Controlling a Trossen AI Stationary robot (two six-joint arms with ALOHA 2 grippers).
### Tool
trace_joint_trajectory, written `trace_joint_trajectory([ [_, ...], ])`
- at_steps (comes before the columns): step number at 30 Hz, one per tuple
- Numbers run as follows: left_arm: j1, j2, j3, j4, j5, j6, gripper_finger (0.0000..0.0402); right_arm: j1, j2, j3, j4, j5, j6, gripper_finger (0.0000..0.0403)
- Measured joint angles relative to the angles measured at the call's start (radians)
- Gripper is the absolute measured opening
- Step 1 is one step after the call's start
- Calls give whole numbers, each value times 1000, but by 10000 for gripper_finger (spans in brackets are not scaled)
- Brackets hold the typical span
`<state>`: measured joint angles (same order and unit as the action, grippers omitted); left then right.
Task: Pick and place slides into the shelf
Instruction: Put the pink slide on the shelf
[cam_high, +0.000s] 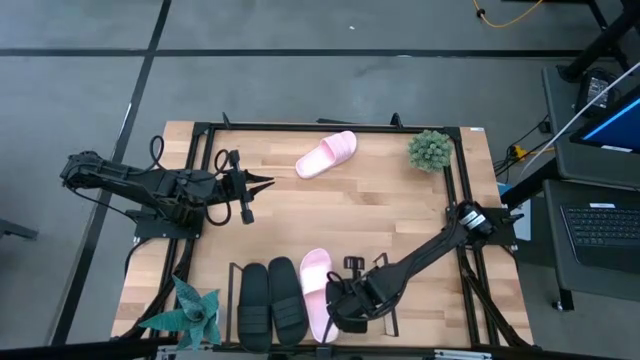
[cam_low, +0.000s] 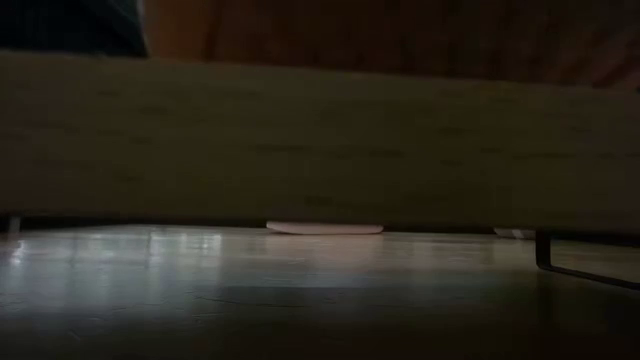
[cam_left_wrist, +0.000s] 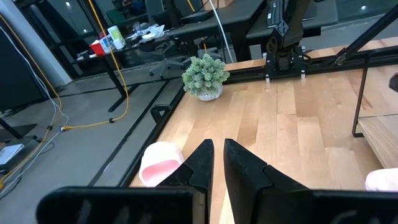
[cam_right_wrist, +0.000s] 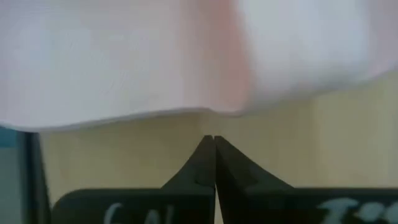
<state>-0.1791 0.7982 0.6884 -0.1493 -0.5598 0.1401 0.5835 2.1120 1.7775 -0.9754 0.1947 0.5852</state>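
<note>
Three of four slides in, by our count. The counter (cam_high: 400, 215) carries the shelf (cam_high: 233, 268) along its near edge, w/ the black pair (cam_high: 270, 300) side by side in it and one pink slide (cam_high: 317, 292) next to them, just beside the right fingers (cam_high: 338, 300). Those fingers are pressed tip to tip, holding nothing; in the right wrist view they sit right under that pink slide's pale edge (cam_right_wrist: 155, 62), so we judge this one as placed or being nudged square, not carried.

What's left: the second pink slide (cam_high: 327, 155), lying alone at the far side of the counter, just ahead of the left fingers (cam_high: 268, 183) and a little to one side. The left wrist view shows its toe (cam_left_wrist: 160, 163) right beside those fingers (cam_left_wrist: 217, 163), which stand nearly closed w/ a thin gap and grip nothing.

We reckon the remaining job is one pickup and one placement into the free slot past the right fingers. Small potted plant (cam_high: 430, 150) stands clear of the route.
</note>
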Motion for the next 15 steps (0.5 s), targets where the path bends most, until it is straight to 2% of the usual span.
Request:
trace_joint_trajectory([
  [8,0,0,0,-22,0,0,31,-39,-1,122,-241,135,-26,0],
  [15,0,0,0,-65,0,-31,31,-135,-2,202,-378,224,-117,0],
])
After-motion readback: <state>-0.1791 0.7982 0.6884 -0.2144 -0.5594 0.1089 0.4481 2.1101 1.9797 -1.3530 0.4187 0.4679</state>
